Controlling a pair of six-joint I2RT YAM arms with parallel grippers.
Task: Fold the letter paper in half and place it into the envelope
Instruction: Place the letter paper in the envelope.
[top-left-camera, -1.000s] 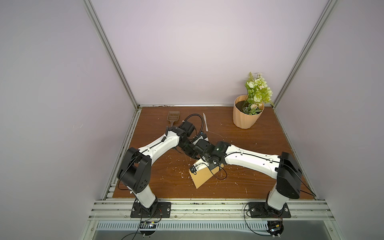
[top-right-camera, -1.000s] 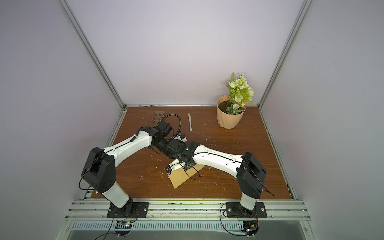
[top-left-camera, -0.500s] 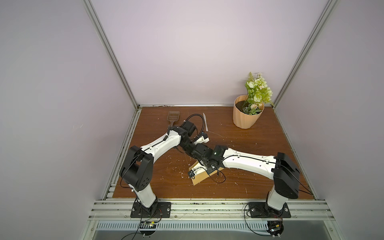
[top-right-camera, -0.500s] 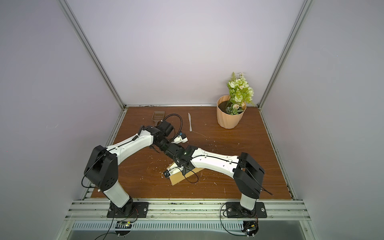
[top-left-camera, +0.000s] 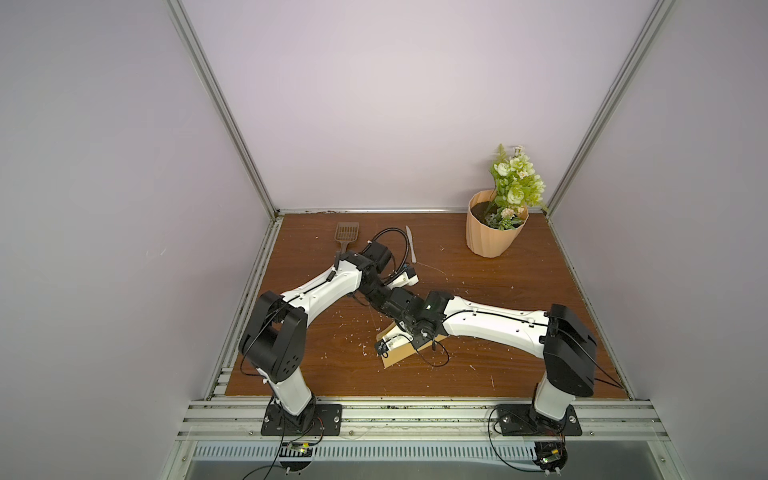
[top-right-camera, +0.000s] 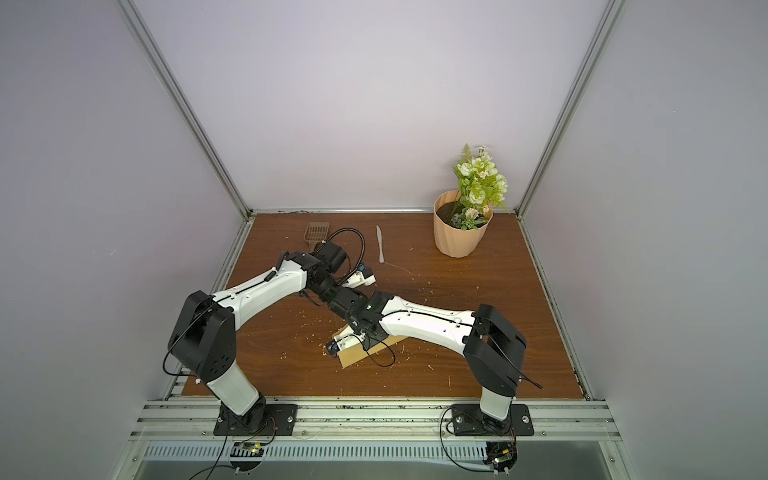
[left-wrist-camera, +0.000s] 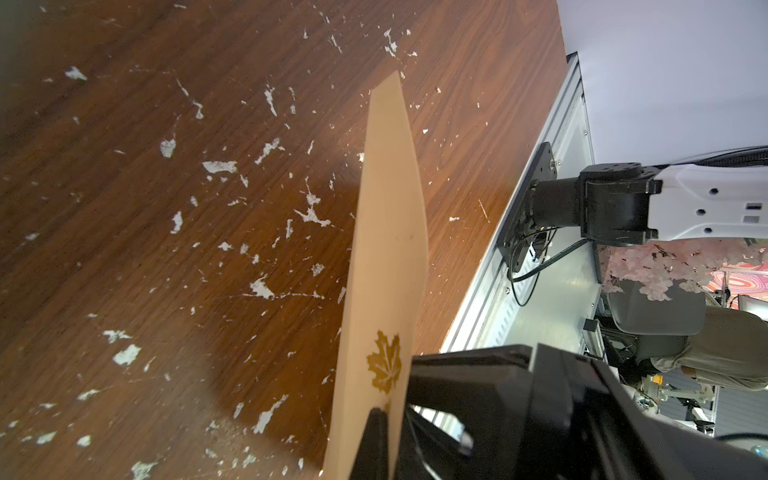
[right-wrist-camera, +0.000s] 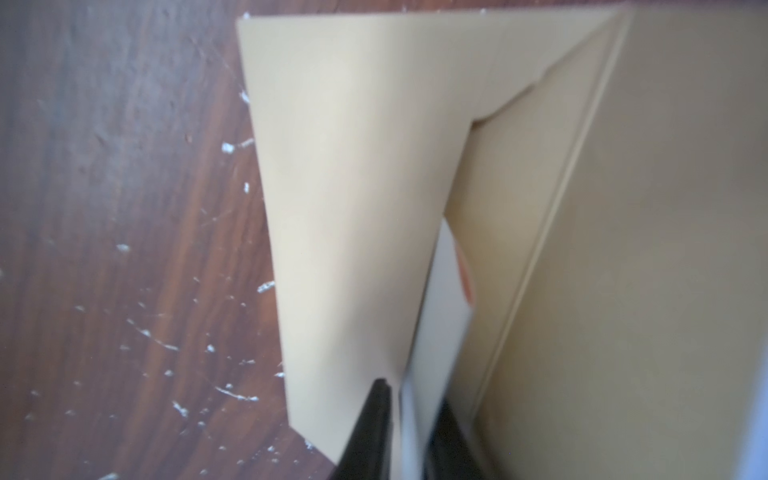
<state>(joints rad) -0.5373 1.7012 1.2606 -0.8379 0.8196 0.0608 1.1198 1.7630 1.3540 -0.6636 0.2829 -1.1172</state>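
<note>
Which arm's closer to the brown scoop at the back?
Left. The left arm has its bent joint right by the handle of the scoop. The right arm stretches from the opposite side to the envelope, nearer the front edge.

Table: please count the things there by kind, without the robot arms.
Envelope: 1
Letter paper: 1
Knife: 1
Scoop: 1
Flower pot: 1
Total: 5
</note>
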